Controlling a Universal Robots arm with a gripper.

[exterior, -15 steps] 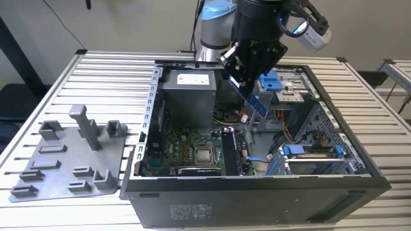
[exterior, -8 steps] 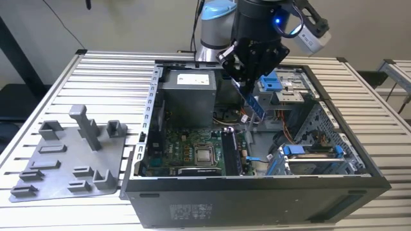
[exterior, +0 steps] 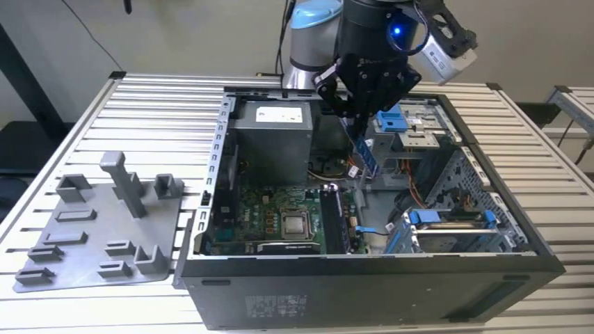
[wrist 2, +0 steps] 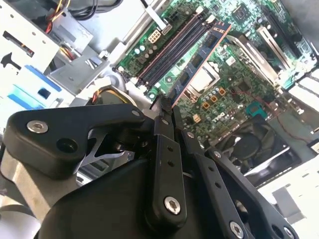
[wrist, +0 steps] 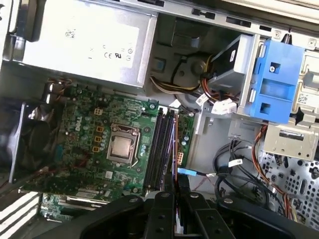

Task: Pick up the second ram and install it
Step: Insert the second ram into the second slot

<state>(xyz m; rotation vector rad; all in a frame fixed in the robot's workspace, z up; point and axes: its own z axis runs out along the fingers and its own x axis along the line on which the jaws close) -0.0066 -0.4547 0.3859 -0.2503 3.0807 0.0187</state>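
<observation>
Two black fingers of the dark linkage gripper are clamped on one end of the second ram, a thin blue-black circuit strip carrying small chips. It hangs free, long edge running alongside the long black memory slots on the green motherboard, with open room inside the grey metal case walls.

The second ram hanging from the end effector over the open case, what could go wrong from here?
1. The end effector pinches the second ram at one end, so the long free part could tilt or slip on contact.
2. The black slots lie close side by side; slight misalignment might land it between them.
3. Loose cables beside the slots could snag.
</observation>
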